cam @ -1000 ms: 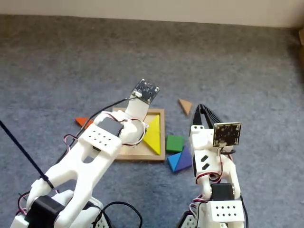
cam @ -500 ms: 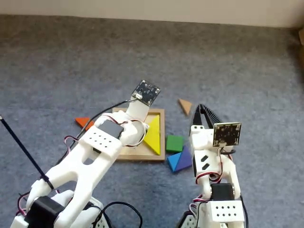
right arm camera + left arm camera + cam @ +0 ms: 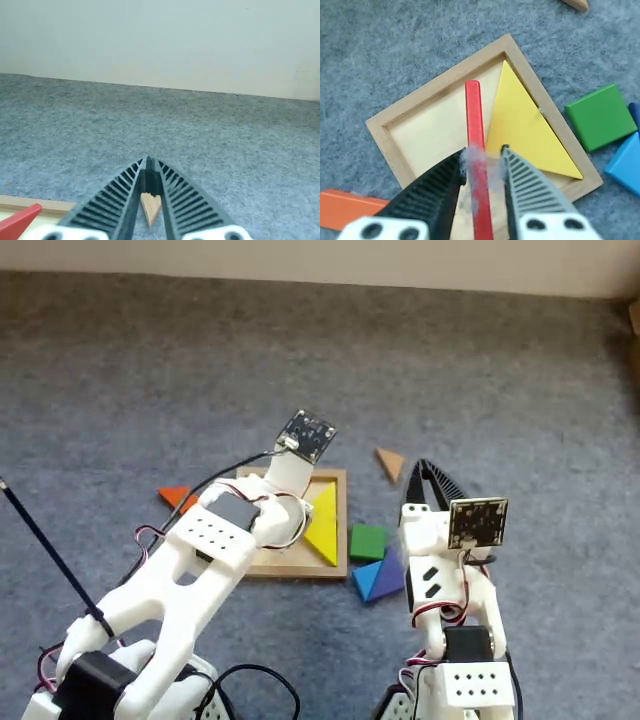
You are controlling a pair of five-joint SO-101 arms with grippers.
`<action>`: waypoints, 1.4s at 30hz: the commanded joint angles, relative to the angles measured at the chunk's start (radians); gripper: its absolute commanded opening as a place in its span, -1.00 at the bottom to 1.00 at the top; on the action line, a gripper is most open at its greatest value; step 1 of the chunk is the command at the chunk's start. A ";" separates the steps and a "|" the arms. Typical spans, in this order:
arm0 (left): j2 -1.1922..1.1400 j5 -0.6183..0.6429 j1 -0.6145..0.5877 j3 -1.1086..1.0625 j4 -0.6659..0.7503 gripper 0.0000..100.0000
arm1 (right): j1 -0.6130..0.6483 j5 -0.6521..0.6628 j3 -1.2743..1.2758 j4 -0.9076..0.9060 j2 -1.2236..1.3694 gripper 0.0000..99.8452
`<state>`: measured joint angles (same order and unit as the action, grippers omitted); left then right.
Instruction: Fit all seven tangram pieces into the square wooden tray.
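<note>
Left hand (image 3: 482, 152) opening around edge-up red piece (image 3: 474, 110) over wooden tray (image 3: 435, 82).

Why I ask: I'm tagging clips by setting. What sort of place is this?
Probably an indoor tabletop workspace for robot puzzle practice. It has a grey carpet-like covering, a plain pale wall behind it, and a wooden tray holding a yellow triangle.

High camera looks down on the tray (image 3: 341, 540); left wrist camera sits close above it; right faces the wall (image 3: 160, 40).
</note>
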<state>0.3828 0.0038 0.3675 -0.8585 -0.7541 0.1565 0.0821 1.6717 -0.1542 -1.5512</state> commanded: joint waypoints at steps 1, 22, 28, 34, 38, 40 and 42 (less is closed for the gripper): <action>0.025 -0.003 -0.059 0.004 0.011 -0.62 | -0.007 0.009 0.025 0.038 -0.019 -0.98; 0.035 -0.003 -0.151 0.007 0.012 -0.61 | -0.007 0.009 0.024 0.038 -0.019 -0.98; 0.033 -0.003 -0.179 0.005 0.012 -0.61 | -0.007 0.009 0.024 0.038 -0.019 -0.98; 0.035 -0.003 -0.179 0.002 0.012 -0.61 | -0.007 0.011 0.024 0.038 -0.019 -0.98; 0.035 -0.003 -0.180 0.001 0.011 -0.61 | -0.007 0.011 0.024 0.038 -0.019 -0.98; 0.035 -0.003 -0.202 0.001 0.012 -0.61 | -0.007 0.011 0.024 0.038 -0.019 -0.98; 0.035 -0.003 -0.222 0.005 0.014 -0.61 | -0.007 0.011 0.024 0.038 -0.019 -0.98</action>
<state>0.3828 0.0038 0.1803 -0.8615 -0.7541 0.1565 0.0821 1.6717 -0.1542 -1.5512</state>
